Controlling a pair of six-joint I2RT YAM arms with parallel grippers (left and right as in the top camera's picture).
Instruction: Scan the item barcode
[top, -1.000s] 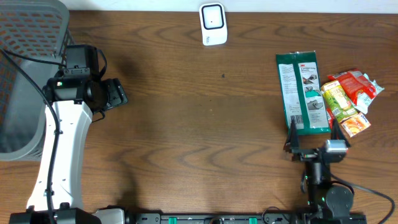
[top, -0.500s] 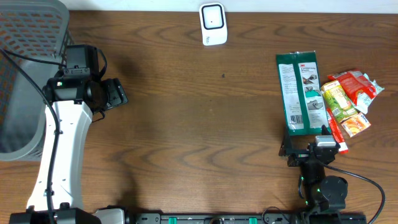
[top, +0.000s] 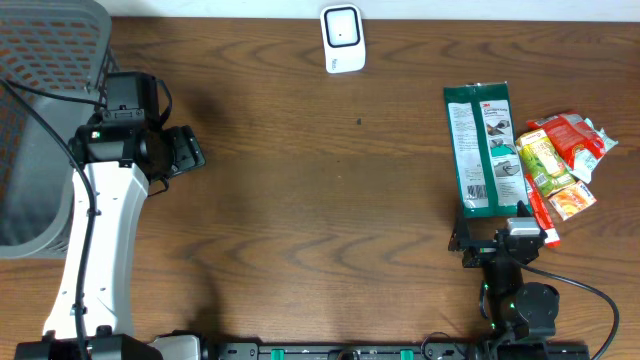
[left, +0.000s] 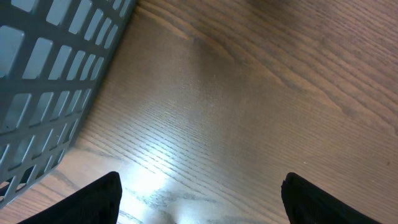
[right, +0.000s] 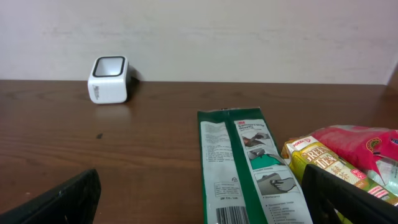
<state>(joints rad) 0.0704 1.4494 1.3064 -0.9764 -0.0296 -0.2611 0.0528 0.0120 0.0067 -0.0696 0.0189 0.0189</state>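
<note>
Nearby, grey basket left, snack packets beside green package, scanner beyond.

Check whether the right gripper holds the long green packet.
No, the right gripper is wide open and the long green packet lies flat, ungripped.

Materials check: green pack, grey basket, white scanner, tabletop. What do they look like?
Green pack: probably glossy plastic film; flat, printed, slight sheen.
Grey basket: matte moulded plastic, by its even slotted grid.
White scanner: smooth hard plastic, dark window.
Tabletop: dark wood grain, semi-gloss with a glare patch; solid, veneer or laminate, cannot tell.
</note>
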